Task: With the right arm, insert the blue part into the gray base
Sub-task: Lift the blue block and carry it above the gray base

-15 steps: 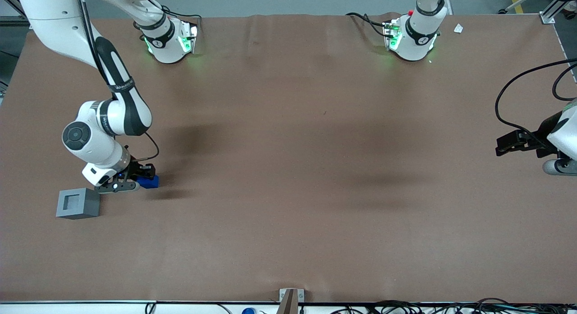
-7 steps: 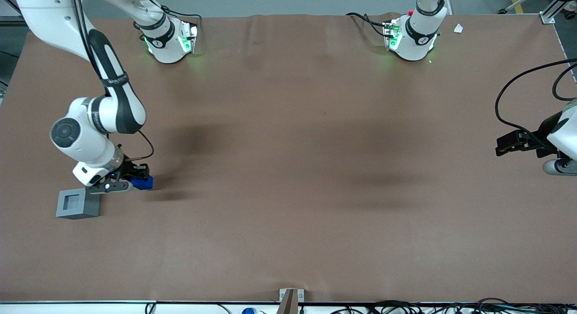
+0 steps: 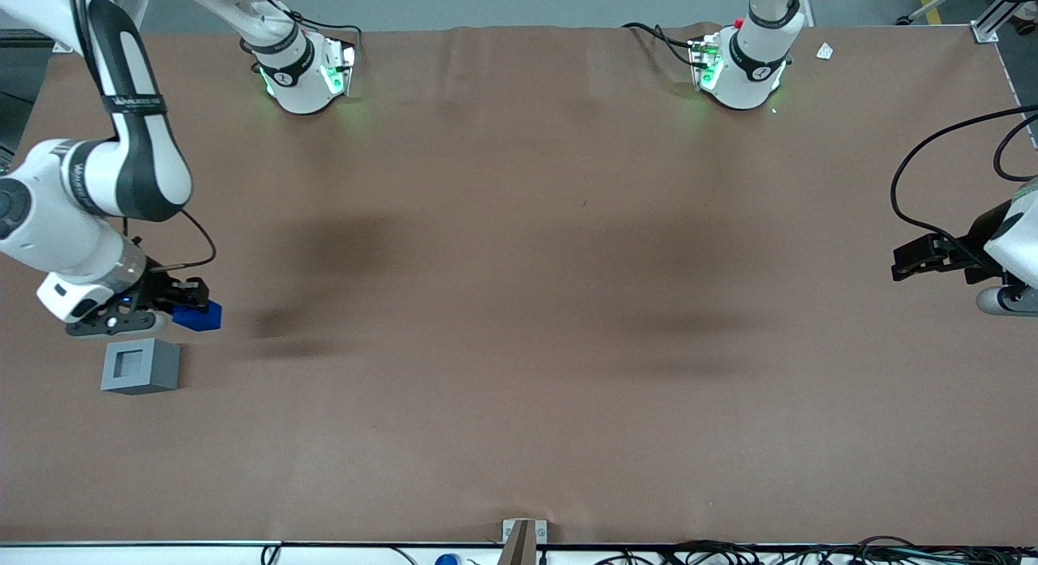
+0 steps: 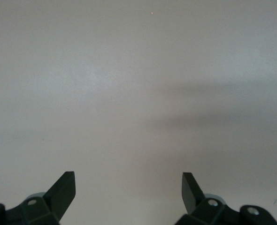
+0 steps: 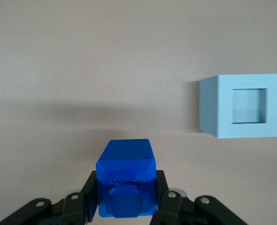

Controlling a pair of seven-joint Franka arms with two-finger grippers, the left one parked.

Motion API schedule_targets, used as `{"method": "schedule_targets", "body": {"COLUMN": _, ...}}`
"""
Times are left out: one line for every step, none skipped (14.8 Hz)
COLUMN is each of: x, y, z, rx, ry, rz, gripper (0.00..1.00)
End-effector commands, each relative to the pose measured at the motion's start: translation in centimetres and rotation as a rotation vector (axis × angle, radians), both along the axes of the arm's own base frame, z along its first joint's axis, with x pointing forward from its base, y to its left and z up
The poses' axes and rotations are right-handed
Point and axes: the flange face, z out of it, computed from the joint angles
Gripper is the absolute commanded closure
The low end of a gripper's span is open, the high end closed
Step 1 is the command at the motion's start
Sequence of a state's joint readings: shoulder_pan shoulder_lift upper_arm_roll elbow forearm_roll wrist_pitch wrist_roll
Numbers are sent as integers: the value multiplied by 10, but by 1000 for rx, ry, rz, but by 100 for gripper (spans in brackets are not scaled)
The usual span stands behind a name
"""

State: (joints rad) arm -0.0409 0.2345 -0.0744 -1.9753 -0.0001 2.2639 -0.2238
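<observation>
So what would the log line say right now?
gripper: shut on blue part | lifted, beside gray base | recess empty

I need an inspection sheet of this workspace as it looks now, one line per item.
Surface: brown table cover, some soft shadows.
Job's things: blue part held above the table, nearer the gray base than the parked arm's end; base recess unfilled.
Clutter: small white scrap near the table edge farthest from the front camera.
Grippers: right arm's end effector shut on the blue part, close above and beside the base.
Cables: black bundle along the nearest table edge.
Surroundings: two green-lit arm bases.
</observation>
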Motion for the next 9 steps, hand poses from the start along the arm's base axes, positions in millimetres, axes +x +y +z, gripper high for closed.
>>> {"method": "schedule_targets", "body": {"x": -3, "y": -29, "z": 9, "rx": -7, "ry": -3, "rz": 33, "gripper": 93}}
{"method": "schedule_targets", "body": {"x": -4, "y": -36, "z": 9, "rx": -9, "ry": -4, "rz": 37, "gripper": 93}}
{"method": "schedule_targets", "body": {"x": -3, "y": -44, "z": 11, "rx": -12, "ry": -9, "rz": 31, "gripper": 93}}
{"method": "schedule_targets", "body": {"x": -4, "y": -53, "z": 13, "rx": -12, "ry": -14, "rz": 25, "gripper": 93}}
{"method": "schedule_targets", "body": {"x": -5, "y": -63, "z": 15, "rx": -15, "ry": -16, "rz": 34, "gripper": 93}}
{"method": "schedule_targets", "body": {"x": -6, "y": -76, "z": 16, "rx": -18, "ry": -18, "rz": 48, "gripper": 93}}
{"method": "schedule_targets", "body": {"x": -8, "y": -84, "z": 16, "rx": -19, "ry": -17, "rz": 55, "gripper": 93}}
{"method": "schedule_targets", "body": {"x": -8, "y": -89, "z": 18, "rx": -22, "ry": -21, "rz": 50, "gripper": 93}}
{"method": "schedule_targets", "body": {"x": -8, "y": -95, "z": 21, "rx": -23, "ry": -25, "rz": 41, "gripper": 93}}
